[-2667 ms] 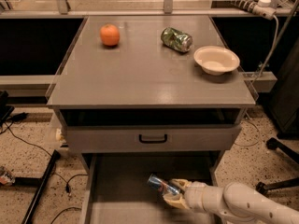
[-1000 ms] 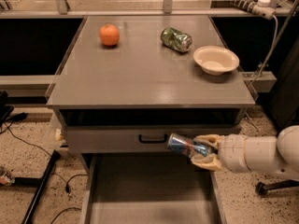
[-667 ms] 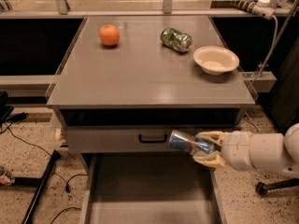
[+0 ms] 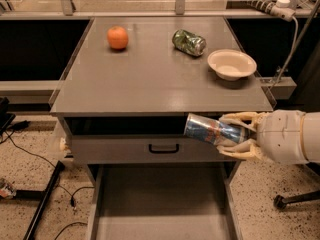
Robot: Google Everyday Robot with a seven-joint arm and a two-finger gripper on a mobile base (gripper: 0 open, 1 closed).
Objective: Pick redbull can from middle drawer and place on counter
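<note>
Counter [image 4: 150,79] fills the upper view, broad and grey, and that's the target. Below it the middle drawer [image 4: 160,206] stands pulled out, its floor bare wherever it shows. Between them, at the right, the gripper [image 4: 228,134] hangs in front of the upper drawer front [image 4: 125,150], just under the counter's front edge. Its fingers pinch the redbull can [image 4: 210,130] from above and below, and the can lies sideways in the grasp, pointing left. So it's out of the drawer and airborne, and I'd call this the lift-and-place. To do it well, rise clear of the rim first, then carry in over the open front stretch, staying off the bowl [image 4: 231,64] and the green can [image 4: 189,42]. Set it down softly, because a can on its side may roll. The bowl looks empty. The orange [image 4: 117,37] sits far left, well apart.
</note>
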